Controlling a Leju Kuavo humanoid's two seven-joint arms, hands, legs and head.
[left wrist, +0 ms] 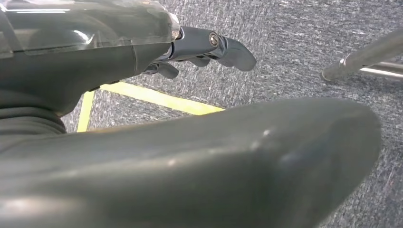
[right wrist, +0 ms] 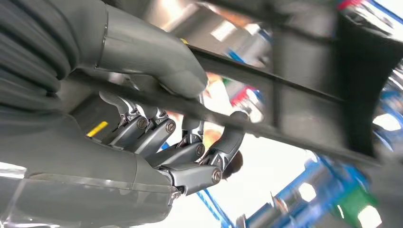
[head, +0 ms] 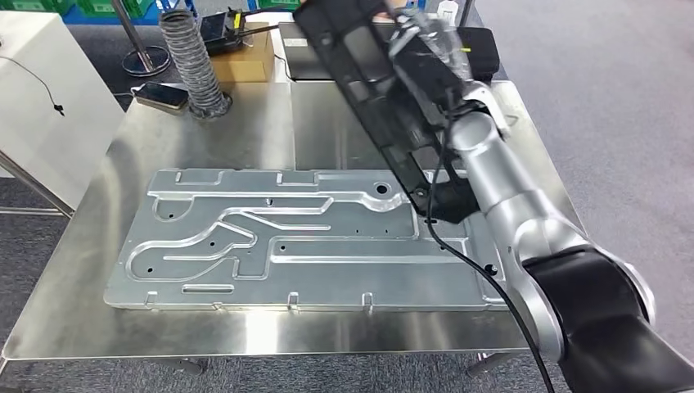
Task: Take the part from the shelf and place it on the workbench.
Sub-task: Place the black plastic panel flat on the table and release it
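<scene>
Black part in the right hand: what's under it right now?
Under the black part, gripped by the right hand, lie bare workbench and the stamped metal panel's right end; part and arm hide the rest.

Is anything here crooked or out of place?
Yes: the long black part hangs tilted above the workbench, gripped by the right hand, not lying flat. Its lower end hovers over the stamped metal panel. Nothing looks spilled or broken.

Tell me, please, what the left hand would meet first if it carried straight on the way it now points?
Probably just the grey carpet: the left hand hangs open above it. The metal tube lies off to one side, though depth is hard to judge.
</scene>
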